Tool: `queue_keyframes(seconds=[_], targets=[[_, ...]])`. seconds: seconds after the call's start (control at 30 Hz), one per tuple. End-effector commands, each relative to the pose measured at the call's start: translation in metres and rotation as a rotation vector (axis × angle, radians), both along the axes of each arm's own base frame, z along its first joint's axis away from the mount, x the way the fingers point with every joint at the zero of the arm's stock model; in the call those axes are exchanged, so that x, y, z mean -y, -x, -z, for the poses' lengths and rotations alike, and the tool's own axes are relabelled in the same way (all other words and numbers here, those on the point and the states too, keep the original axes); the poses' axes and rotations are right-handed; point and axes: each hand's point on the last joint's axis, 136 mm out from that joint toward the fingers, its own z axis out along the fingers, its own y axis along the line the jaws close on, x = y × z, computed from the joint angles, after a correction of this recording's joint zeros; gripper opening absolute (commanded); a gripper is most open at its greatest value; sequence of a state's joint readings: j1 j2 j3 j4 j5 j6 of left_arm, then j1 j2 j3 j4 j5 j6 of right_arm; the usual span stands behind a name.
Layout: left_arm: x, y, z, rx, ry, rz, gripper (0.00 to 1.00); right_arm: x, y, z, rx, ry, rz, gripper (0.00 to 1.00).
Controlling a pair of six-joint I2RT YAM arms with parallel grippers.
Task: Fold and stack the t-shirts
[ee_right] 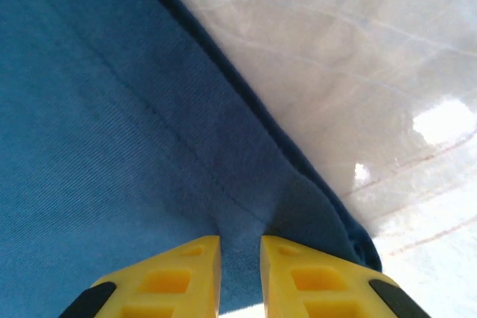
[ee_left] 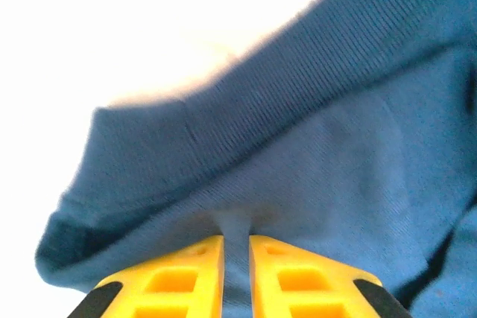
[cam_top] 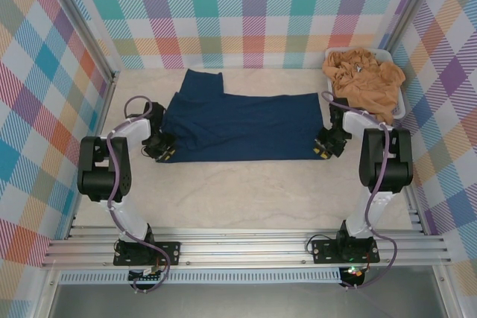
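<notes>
A dark navy t-shirt (cam_top: pixel 238 126) lies spread flat across the middle of the table, one sleeve pointing to the back. My left gripper (cam_top: pixel 162 148) sits at its near left corner. In the left wrist view the yellow fingers (ee_left: pixel 186 281) pinch a fold of the navy cloth (ee_left: pixel 313 154) between them. My right gripper (cam_top: pixel 328 145) is at the near right corner, and its yellow fingers (ee_right: pixel 305 281) are likewise shut on a pinch of navy fabric (ee_right: pixel 112 132) beside the hem. Tan-orange t-shirts (cam_top: pixel 365 80) lie crumpled in a heap at the back right.
A white plastic tub (cam_top: pixel 401 102) at the back right holds the tan heap. Plaid walls (cam_top: pixel 45 87) close in the left, right and back. Bare pale tabletop (cam_top: pixel 246 191) stretches between the shirt and the arm bases.
</notes>
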State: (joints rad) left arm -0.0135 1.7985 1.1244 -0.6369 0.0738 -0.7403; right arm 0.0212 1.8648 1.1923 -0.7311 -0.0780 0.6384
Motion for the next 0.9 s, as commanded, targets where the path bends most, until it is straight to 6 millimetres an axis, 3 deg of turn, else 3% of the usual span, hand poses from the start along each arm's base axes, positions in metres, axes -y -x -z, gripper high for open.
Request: queue_keyframes(seconds=[0.0,0.27,0.6,0.7,0.8,0.87], targets=[[-0.02,0.016,0.013,-0.043,-0.061,-0.016,0.15,-0.004,0.009,0.005,-0.058,0.014,-0.025,0.2],[-0.034,0.082,0.023,-0.145,-0.131,-0.067,0.1,-0.003,0.064,0.007,-0.204,0.084,0.008,0.22],[-0.044,0.145,0.007,-0.179,-0.178,-0.124,0.09,-0.019,0.132,-0.012,-0.291,0.086,0.032,0.26],[-0.042,0.141,-0.005,-0.132,-0.159,-0.117,0.13,-0.03,0.142,-0.018,-0.272,0.076,0.027,0.3],[-0.038,0.124,-0.038,-0.033,-0.152,-0.097,0.27,-0.03,0.135,-0.033,-0.215,0.11,0.003,0.38],[-0.031,0.116,-0.057,0.018,-0.147,-0.076,0.3,-0.028,0.128,-0.045,-0.169,0.127,-0.003,0.4]])
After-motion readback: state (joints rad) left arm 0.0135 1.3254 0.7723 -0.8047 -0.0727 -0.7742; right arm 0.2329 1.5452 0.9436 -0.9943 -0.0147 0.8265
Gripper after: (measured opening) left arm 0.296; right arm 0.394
